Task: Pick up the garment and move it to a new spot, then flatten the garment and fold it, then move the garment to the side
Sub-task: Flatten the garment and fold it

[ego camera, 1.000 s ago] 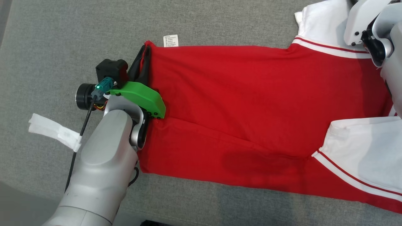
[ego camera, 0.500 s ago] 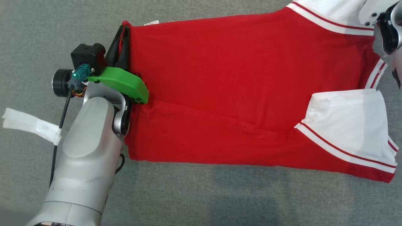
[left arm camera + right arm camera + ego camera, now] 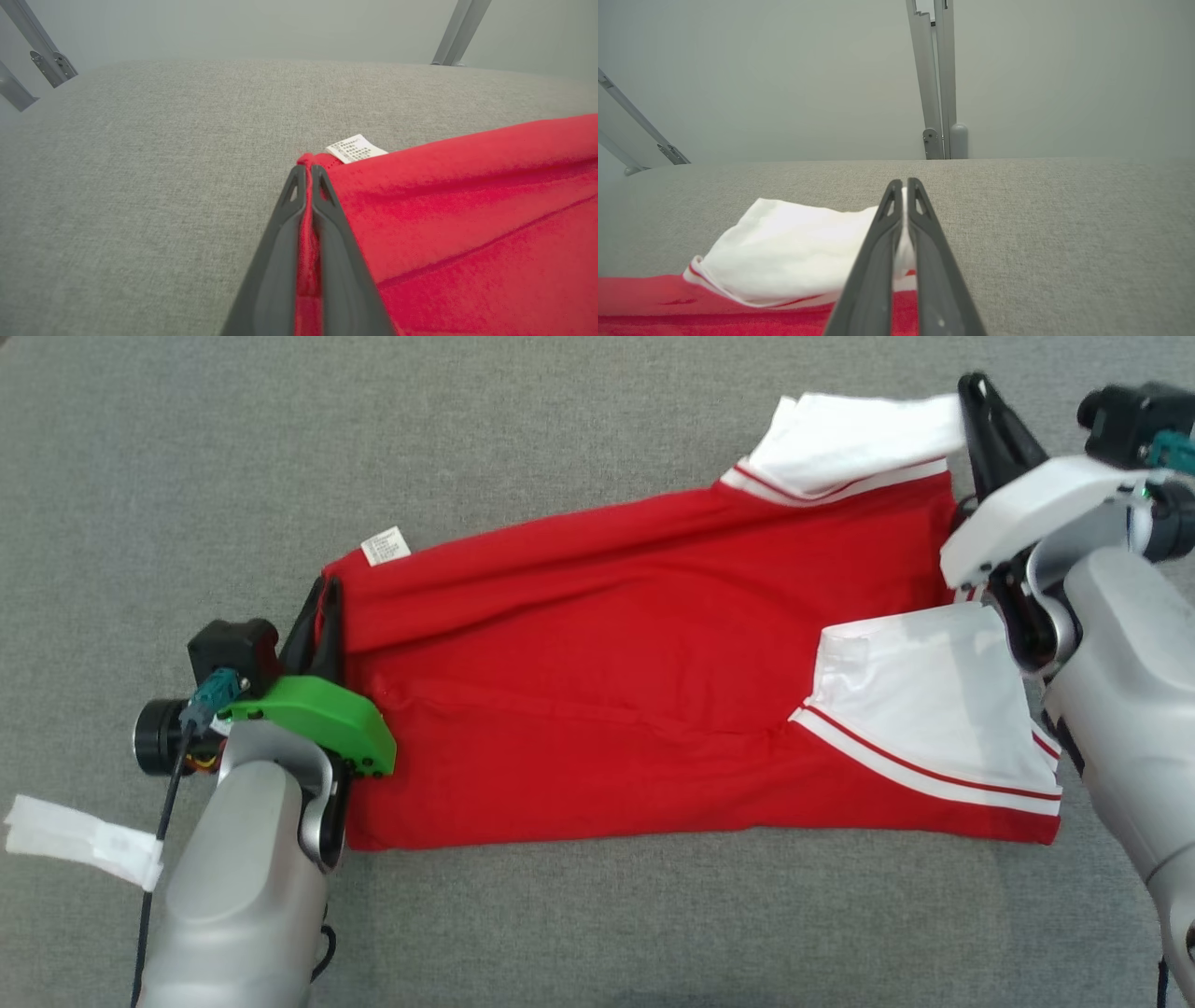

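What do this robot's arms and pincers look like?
Both arms are smooth silver-grey. The left gripper has long dark tapering fingers, a bright green cover, a black camera block and a thin black cable tagged with white tape. The right gripper has a white cover.

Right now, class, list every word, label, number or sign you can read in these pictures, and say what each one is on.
Printed lines on the care label at the corner of the red garment: too small and blurred to read.
No other text can be read.
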